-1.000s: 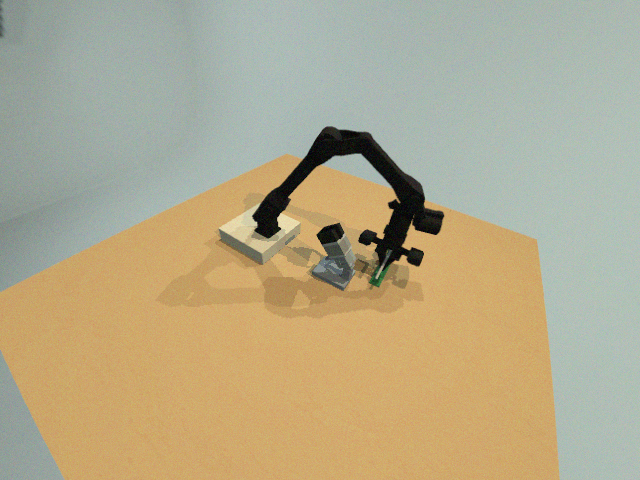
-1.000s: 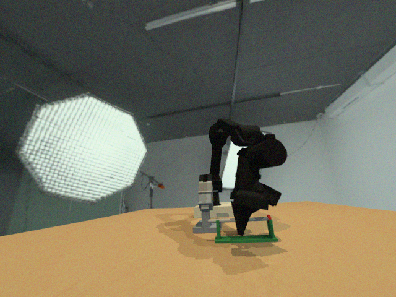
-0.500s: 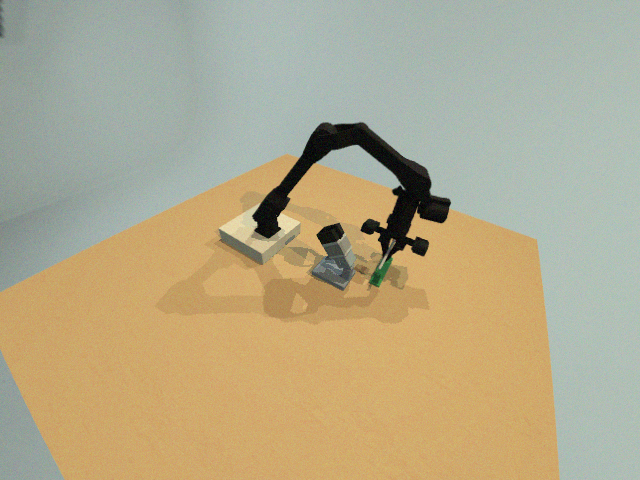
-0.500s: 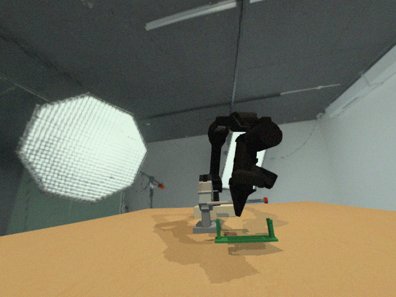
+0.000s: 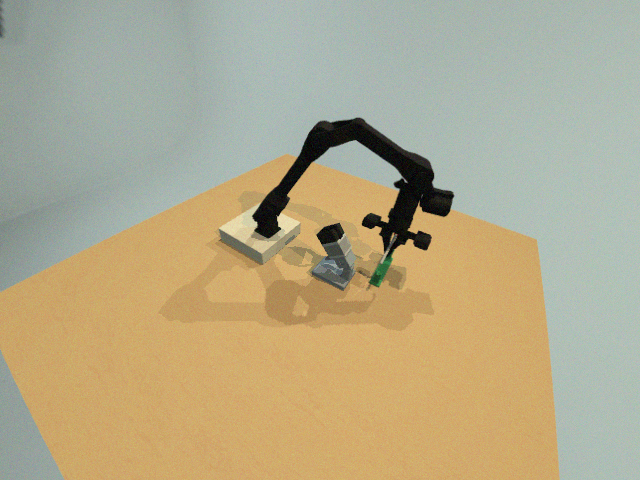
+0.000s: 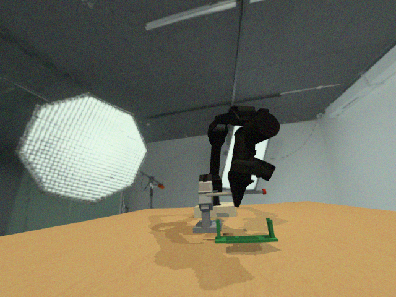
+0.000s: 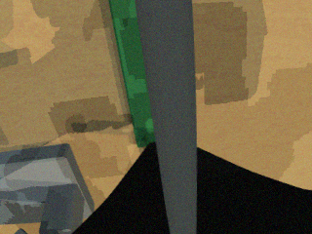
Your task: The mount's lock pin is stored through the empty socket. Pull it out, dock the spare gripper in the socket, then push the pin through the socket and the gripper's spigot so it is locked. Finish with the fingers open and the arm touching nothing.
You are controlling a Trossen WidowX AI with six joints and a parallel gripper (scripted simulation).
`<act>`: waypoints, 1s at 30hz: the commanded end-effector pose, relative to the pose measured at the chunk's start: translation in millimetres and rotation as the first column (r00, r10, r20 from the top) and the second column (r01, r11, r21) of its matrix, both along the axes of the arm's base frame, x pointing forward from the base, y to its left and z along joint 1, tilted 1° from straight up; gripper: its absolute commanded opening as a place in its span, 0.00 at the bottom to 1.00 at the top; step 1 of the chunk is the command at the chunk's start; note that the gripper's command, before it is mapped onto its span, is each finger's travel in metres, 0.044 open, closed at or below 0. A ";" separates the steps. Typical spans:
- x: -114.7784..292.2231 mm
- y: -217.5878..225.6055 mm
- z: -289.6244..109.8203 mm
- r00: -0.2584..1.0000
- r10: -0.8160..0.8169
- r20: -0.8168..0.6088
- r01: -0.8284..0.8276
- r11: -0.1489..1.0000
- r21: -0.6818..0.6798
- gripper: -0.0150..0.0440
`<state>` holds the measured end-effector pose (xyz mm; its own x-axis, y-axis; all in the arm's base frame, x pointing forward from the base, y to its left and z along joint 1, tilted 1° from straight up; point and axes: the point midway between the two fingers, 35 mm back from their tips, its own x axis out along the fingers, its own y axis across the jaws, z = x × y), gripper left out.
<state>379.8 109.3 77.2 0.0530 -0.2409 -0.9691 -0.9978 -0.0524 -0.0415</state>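
Top view: the gripper [image 5: 388, 251] is hanging right of centre over a green cradle [image 5: 379, 272], its load barely showing; exterior: it is clenching the lock pin [image 6: 220, 193] mid-shaft, centre-frame, a thin, stiff, likely light and slippery rod; wrist: the pin's grey shaft is hiding the fingertips.

Tan surface [image 5: 258, 387], shadow-mottled near the middle. Carrying a cream base block [image 5: 258, 236], a grey mount [image 5: 334, 263] beside it, and a green cradle [image 6: 244, 237] just past that.
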 end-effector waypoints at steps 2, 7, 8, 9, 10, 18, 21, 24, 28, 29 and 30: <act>0.3 0.0 0.2 1.000 -0.022 0.000 0.022 1.000 0.006 0.25; -7.2 2.2 2.2 1.000 -0.009 0.000 0.009 1.000 0.001 0.25; -10.2 3.2 3.0 1.000 -0.009 0.000 0.009 1.000 0.001 0.25; -13.2 4.1 3.9 1.000 -0.010 0.000 0.010 1.000 0.002 0.25; -16.2 5.1 4.8 1.000 -0.010 -0.001 0.010 1.000 0.002 0.25; -40.6 11.2 10.8 1.000 -0.013 -0.003 0.013 1.000 0.004 0.25; -49.8 13.0 12.7 1.000 -0.014 -0.004 0.014 1.000 0.005 0.25; -59.2 14.5 14.5 1.000 -0.015 -0.004 0.015 1.000 0.006 0.25; -72.0 16.1 16.7 1.000 -0.017 -0.003 0.017 1.000 0.007 0.25; -75.2 16.5 17.1 1.000 -0.017 -0.003 0.017 1.000 0.008 0.25; -78.4 16.8 17.6 1.000 -0.017 -0.003 0.017 1.000 0.008 0.25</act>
<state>312.6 124.9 94.2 0.0510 -0.2362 -0.9704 -0.9983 -0.0389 -0.0429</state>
